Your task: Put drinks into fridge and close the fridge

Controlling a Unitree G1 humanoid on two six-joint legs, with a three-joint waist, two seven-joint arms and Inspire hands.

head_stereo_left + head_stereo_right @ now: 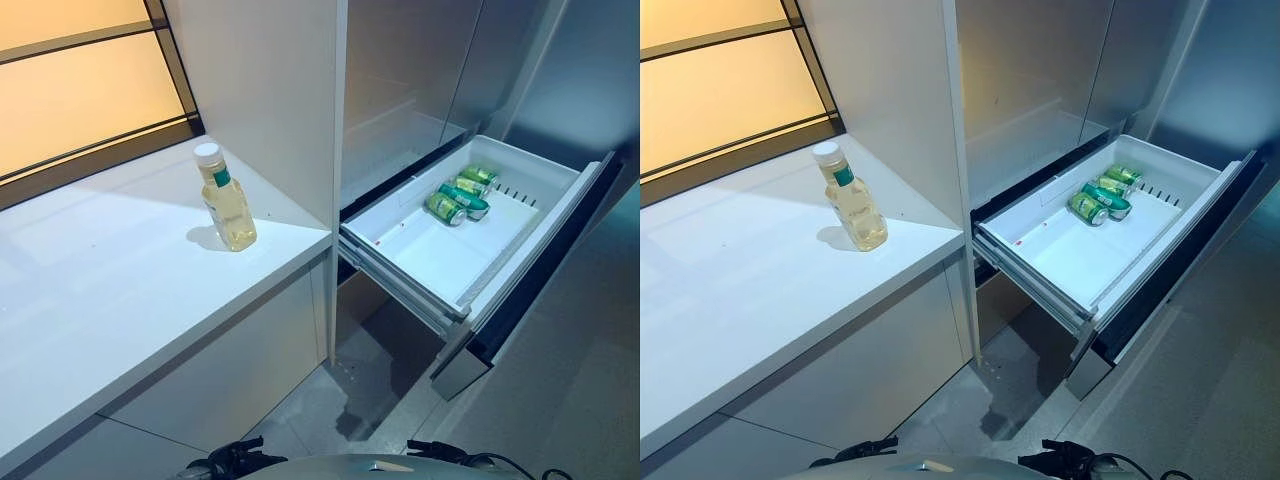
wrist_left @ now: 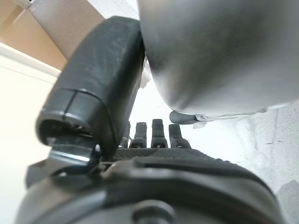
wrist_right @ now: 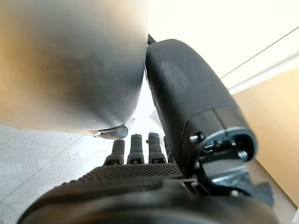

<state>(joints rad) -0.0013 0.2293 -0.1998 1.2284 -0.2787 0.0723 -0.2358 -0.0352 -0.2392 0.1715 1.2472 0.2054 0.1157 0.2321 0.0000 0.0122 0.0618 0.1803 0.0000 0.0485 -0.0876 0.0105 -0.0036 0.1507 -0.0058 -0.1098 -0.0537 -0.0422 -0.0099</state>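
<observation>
A clear bottle of pale yellow drink [image 1: 226,198] with a white cap stands upright on the white counter [image 1: 110,290], near its right end. To the right, the fridge's white drawer [image 1: 432,262] is pulled out, with green cans [image 1: 459,196] lying at its far end. My left hand [image 2: 154,161] shows in the left wrist view with straight fingers, holding nothing. My right hand [image 3: 135,175] shows in the right wrist view, also with straight fingers and empty. Both hands are far from the bottle and the drawer.
The fridge's grey upper doors [image 1: 415,70] are closed above the drawer. A white cabinet wall [image 1: 270,90] stands between counter and fridge. An amber window panel [image 1: 70,90] runs behind the counter. Grey floor [image 1: 560,400] lies below and right of the drawer front [image 1: 520,300].
</observation>
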